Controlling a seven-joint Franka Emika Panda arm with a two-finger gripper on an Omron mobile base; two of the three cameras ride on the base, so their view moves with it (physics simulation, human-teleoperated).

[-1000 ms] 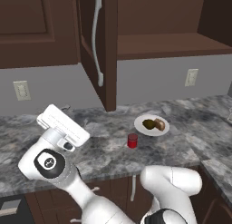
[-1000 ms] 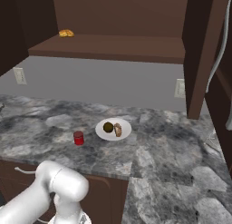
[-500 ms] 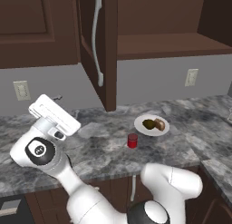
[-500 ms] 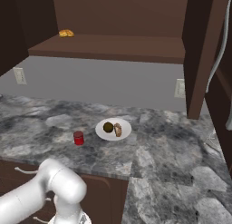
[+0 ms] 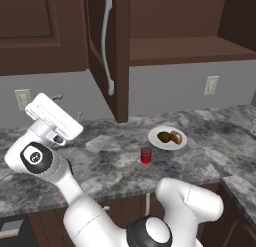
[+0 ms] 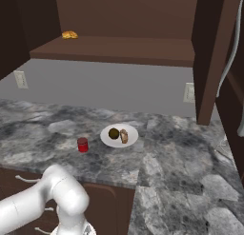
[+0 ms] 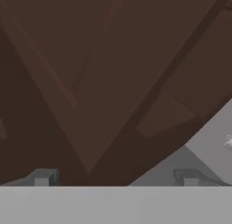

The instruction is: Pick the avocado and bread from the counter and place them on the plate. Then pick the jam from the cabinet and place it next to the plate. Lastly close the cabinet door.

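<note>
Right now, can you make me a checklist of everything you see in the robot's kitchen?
Surface: grey marbled counter, no spills seen.
Job's things: avocado and bread lie together on the white plate; red jam jar stands on the counter beside the plate, apart from it; cabinet door is open.
Clutter: a small yellow-orange item on the cabinet shelf, too small to name.
Hand: hand is open, holding nothing, raised left of the open door, pointing toward the wall.
Cables: nothing seen.
Surroundings: dark brown cabinets, grey wall, wall outlets.
</note>
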